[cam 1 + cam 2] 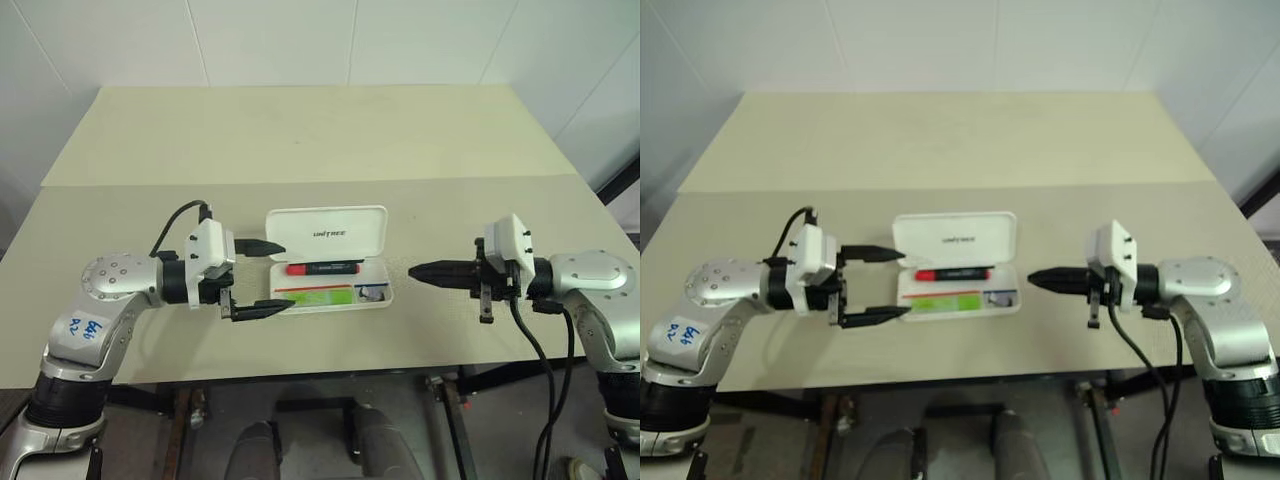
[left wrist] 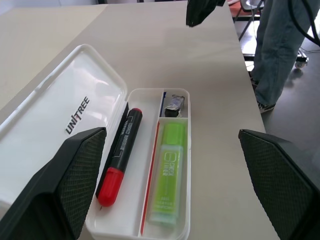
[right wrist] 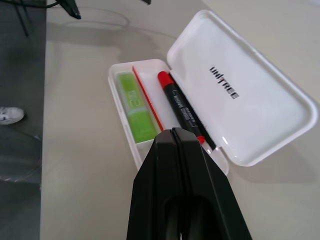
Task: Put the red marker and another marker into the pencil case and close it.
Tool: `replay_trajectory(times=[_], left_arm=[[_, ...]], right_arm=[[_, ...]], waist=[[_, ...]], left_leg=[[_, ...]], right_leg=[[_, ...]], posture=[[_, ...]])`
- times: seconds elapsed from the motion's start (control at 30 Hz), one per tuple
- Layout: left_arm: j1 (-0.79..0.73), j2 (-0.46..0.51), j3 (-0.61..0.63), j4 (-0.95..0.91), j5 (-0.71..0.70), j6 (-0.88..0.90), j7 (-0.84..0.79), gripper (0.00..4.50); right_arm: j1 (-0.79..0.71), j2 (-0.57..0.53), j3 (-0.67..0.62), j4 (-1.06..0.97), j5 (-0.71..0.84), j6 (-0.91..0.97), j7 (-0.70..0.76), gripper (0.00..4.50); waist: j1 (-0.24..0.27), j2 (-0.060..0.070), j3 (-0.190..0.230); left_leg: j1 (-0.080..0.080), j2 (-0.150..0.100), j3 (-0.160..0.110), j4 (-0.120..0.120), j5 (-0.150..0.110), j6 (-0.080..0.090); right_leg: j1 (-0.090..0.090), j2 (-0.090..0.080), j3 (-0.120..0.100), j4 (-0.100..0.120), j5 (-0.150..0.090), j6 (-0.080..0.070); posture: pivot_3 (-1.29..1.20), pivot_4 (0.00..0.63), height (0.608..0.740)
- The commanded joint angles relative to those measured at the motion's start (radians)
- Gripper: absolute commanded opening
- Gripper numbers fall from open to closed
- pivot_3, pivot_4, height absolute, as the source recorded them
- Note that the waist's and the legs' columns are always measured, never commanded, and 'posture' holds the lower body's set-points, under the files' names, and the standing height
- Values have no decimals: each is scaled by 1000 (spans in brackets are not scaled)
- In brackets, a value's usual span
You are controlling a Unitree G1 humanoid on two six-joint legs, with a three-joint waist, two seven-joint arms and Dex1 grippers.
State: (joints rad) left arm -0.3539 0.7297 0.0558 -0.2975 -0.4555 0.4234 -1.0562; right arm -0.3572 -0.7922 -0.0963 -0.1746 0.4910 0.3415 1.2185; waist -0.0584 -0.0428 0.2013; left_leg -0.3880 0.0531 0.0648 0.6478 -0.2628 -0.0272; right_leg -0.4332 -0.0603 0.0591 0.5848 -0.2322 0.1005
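Observation:
The white pencil case (image 1: 375,296) lies open at the table's middle, its lid (image 1: 326,233) tipped back with dark lettering on it. Inside, the red marker (image 1: 323,268) lies along the hinge side and the light-green marker (image 1: 322,296) lies in the front compartment. My left gripper (image 1: 268,277) hovers open just left of the case, one finger by the lid and one by the front edge. To the right of the case, a short gap away, my right gripper (image 1: 416,271) is shut on nothing and points at it.
A small dark object (image 2: 175,105) sits in the case's end compartment. A seam (image 1: 300,181) splits the near table from the far one. A person's legs (image 2: 280,50) stand beside the table in the left wrist view.

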Motion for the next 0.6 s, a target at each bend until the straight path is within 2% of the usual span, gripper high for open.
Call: replay_trajectory(times=[0.03, 0.1, 0.4, 0.43, 0.57, 0.6], left_arm=[[-18, 13, 23, -6, -15, -23, -6, 4500], [-18, 14, 27, -4, -16, -24, -7, 4500], [6, 52, 95, 28, -30, -35, -19, 4500], [10, 56, 103, 33, -30, -38, -21, 4500], [26, 57, 133, 42, -41, -46, -28, 4500], [29, 54, 140, 44, -46, -46, -27, 4127]], right_arm=[[-20, -14, -44, -46, 53, 53, -29, 378], [-17, -21, -38, -51, 34, 21, -27, 925], [-22, -53, -71, -85, 101, 35, 3, 4275], [-18, -60, -78, -93, 108, 38, 5, 4484], [-4, -86, -86, -110, 101, 23, 6, 4484], [-1, -90, -86, -109, 96, 17, 4, 4500]], waist=[[1, 0, 0], [2, 0, 0], [3, 0, 0], [3, 0, 0], [2, 0, 0], [2, 0, 0]], left_leg=[[0, 0, 0, 0, 0, 0], [0, 0, 0, 0, 0, 0], [-1, 0, 0, -1, 0, 0], [-1, 0, 0, -1, 0, 0], [-1, 0, 0, -1, 0, 0], [-1, 0, 0, -1, 0, 0]], right_leg=[[0, 0, 0, 0, 0, 0], [0, 0, 0, -1, 0, 0], [-1, 0, 0, -1, 0, 0], [-1, 0, 0, -1, 0, 0], [-1, -1, 0, -2, 0, 0], [-1, 0, 0, -2, 0, 0]], posture=[[0, 150, 740], [0, 150, 740], [0, 150, 740], [0, 150, 740], [0, 150, 740], [0, 150, 740]])
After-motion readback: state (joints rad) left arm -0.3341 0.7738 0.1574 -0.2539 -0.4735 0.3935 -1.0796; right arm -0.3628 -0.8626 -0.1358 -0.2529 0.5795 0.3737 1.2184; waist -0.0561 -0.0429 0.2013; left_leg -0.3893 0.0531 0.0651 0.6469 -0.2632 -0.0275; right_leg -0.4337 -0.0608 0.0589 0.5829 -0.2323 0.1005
